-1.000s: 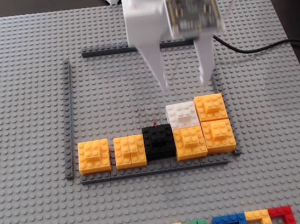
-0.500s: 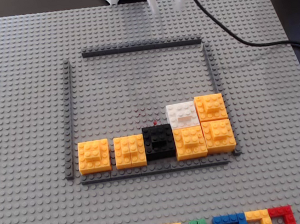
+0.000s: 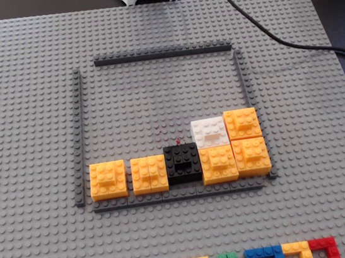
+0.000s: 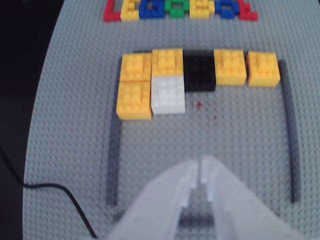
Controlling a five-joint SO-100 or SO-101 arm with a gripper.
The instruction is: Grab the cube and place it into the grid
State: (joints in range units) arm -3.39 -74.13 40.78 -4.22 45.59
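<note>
One large square grid [image 4: 250, 145] of grey studded baseplate, framed by thin dark strips, holds the small white studded brick cube [image 4: 168, 94] well ahead of the translucent white gripper [image 4: 200, 172], whose fingertips are nearly together, holding nothing.
</note>
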